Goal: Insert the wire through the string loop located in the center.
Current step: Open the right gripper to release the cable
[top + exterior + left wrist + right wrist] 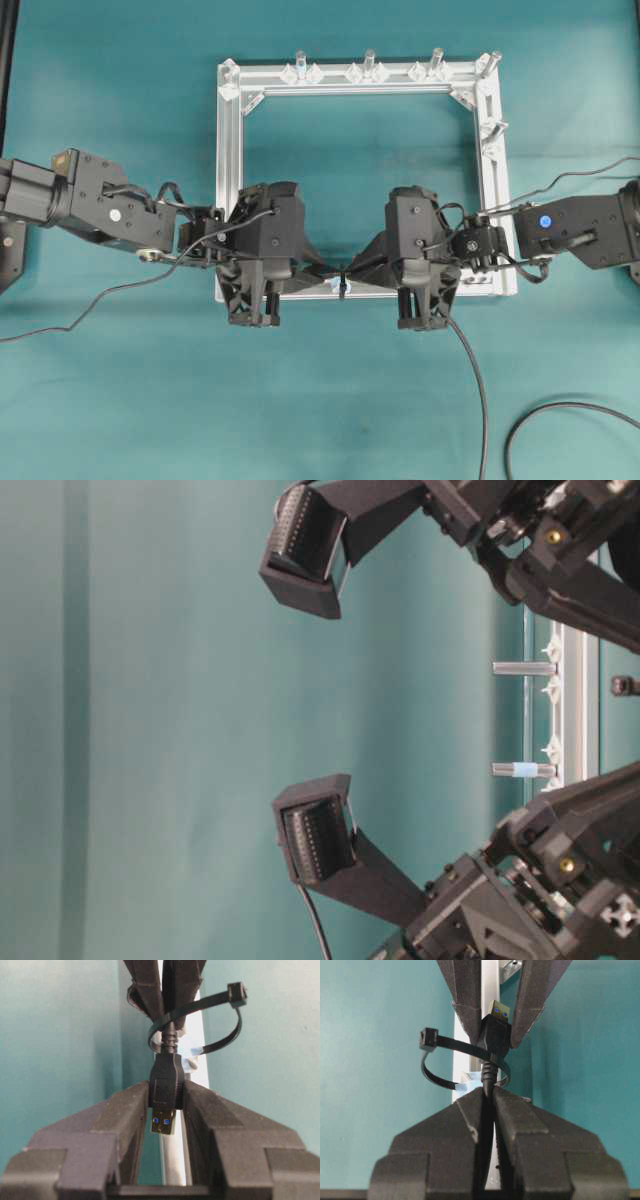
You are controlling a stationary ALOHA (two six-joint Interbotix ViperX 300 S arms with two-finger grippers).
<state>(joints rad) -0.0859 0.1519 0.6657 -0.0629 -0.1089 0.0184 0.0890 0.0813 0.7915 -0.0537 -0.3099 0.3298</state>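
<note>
Left gripper (167, 1097) fingers fill the bottom of the left wrist view, clamped on the wire (166, 1091) at its plug body, silver tip pointing at the camera. Right gripper (489, 1094) pinches the cable narrow just behind the string loop (437, 1067). From both wrist views I judge the plug is through the loop, which rings the cable between my two grippers, over the aluminium frame (228, 180) bottom bar at centre.

To do the handover well I'd first confirm the left grip is square on the plug, then loosen the right and draw the left straight out along the bar, keeping the cable level so it doesn't drag the loop sideways or twist its blue fitting.
</note>
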